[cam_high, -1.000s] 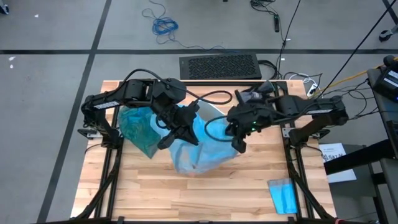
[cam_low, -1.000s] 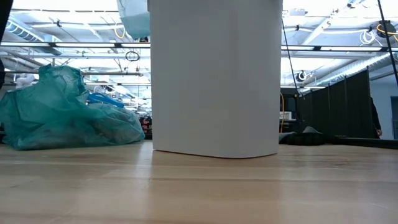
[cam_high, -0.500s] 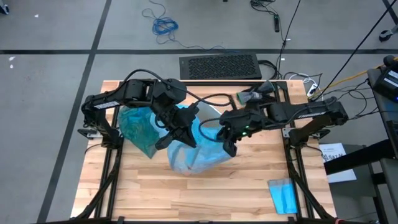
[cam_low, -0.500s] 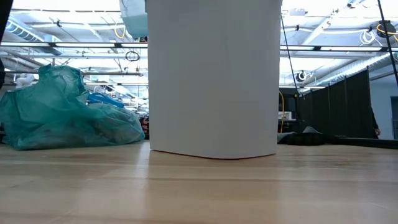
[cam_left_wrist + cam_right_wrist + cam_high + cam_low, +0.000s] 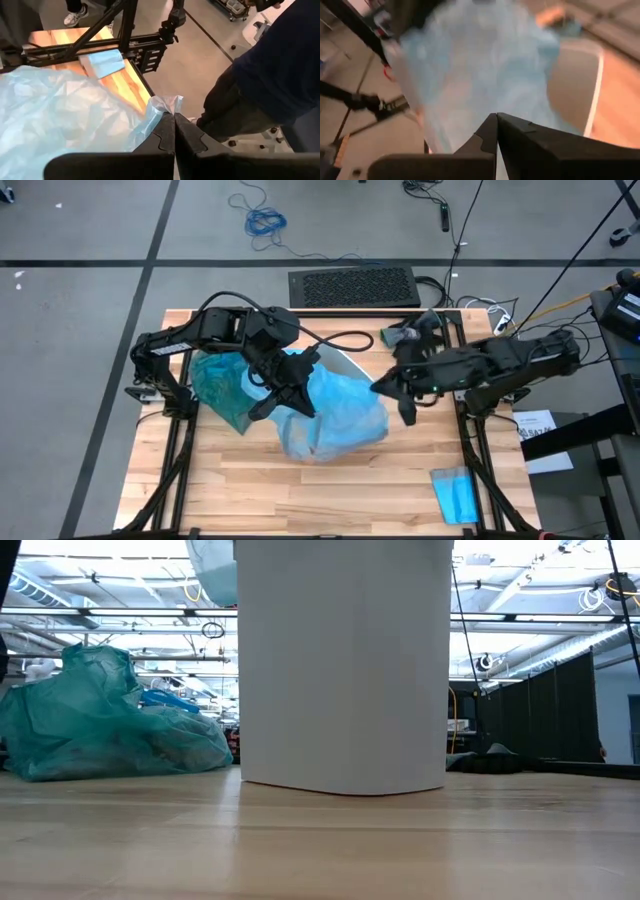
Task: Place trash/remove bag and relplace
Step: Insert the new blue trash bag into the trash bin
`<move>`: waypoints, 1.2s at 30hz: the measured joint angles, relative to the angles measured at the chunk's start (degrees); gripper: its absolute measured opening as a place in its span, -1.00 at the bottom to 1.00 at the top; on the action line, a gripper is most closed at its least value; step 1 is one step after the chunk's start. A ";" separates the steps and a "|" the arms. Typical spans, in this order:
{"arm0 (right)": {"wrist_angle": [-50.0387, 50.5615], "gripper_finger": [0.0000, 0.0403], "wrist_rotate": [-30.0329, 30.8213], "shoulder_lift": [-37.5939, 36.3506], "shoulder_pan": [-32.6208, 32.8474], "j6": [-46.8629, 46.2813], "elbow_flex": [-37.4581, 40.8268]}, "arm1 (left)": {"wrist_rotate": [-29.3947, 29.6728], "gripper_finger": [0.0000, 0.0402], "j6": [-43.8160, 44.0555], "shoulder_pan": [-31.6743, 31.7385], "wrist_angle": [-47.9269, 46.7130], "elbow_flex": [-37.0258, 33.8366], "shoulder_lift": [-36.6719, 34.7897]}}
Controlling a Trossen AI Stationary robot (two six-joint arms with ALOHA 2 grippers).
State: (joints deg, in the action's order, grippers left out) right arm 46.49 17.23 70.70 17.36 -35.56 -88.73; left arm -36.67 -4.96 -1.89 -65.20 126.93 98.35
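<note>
While left gripper pinches one pale sky-blue plastic bag, right gripper hangs pressed together beside it; one crinkly teal-green liner, one white bin

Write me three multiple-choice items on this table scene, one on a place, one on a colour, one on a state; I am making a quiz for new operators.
1. Where does the teal-green bag lie?
A. On the table beside the white bin
B. Inside the bin
C. On the floor

2. What colour is the plastic bag draped over the bin?
A. Black
B. Pale sky-blue
C. Red

3. How is the left hand?
A. Wide open above the table
B. Shut on the pale blue bag
C. Shut on the keyboard

Answers:
1 A: the teal-green bag rests on the table next to the white bin.
2 B: the pale blue bag covers the bin in the high view.
3 B: the left hand has its fingers closed with an edge of that bag pinched between them.
</note>
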 joint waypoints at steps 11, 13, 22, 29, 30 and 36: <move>-21.36 -1.00 -16.88 6.35 -14.12 14.98 -0.15 | 0.02 -1.00 -0.04 0.07 6.81 0.00 0.00; -24.06 -1.00 -22.66 8.98 -17.32 15.11 -0.13 | 0.04 -1.00 0.02 0.07 6.84 0.00 0.00; -29.58 -1.00 -43.16 17.01 -23.48 14.62 -0.07 | 0.00 -1.00 -0.05 0.07 5.10 0.00 -0.02; -16.29 -1.00 -42.88 19.06 -23.78 14.67 -0.06 | 0.04 -1.00 -2.19 0.38 3.35 0.00 -0.02; -13.14 -1.00 -41.63 19.06 -23.74 14.48 -0.07 | 0.31 -1.00 -2.84 0.44 3.28 0.00 -0.02; 1.03 -1.00 -32.03 18.63 -22.93 13.51 -0.07 | 10.07 -1.00 -5.71 1.44 3.59 0.00 -0.02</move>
State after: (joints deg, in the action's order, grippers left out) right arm 47.52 -14.80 89.33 -5.56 -22.05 -88.79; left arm -26.60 -10.66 -0.45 -61.61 126.93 98.32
